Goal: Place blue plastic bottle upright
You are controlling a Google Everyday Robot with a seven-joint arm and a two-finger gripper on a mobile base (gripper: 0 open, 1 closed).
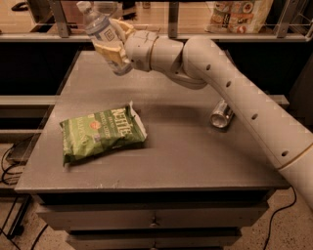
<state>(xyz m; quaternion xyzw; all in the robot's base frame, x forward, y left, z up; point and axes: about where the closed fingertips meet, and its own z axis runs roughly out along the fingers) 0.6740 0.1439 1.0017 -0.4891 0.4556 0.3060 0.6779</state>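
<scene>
- A green Kettle chip bag lies flat on the grey bench, on the left half of the top, with its printed face up and its crumpled open end turned to the right.
- The blue plastic bottle is beyond the chip bag and above it, over the far part of the bench, well apart from the bag.
- The bottle is a clear ribbed one with a white cap and a pale label bearing a dark square logo; it is tilted, with the cap up and away to the left and the base down and to the right.
- The bottle looks to be lifted clear of the bench, with its base well above the surface.
- The gripper is at the same spot beyond the chip bag, closed around the lower half of the bottle; its yellowish fingers press on both sides of the body at the label.
- The white arm runs from the gripper across the space beyond and to the right of the chip bag, leaving the view at the lower right.
- A silver metal can lies on its side on the bench well to the right of the chip bag, partly behind the arm, its round end facing the camera.
- A drawer with a small handle sits in the bench front, below the chip bag.
- Far behind the chip bag, at the upper right, packaged goods stand on a shelf.
</scene>
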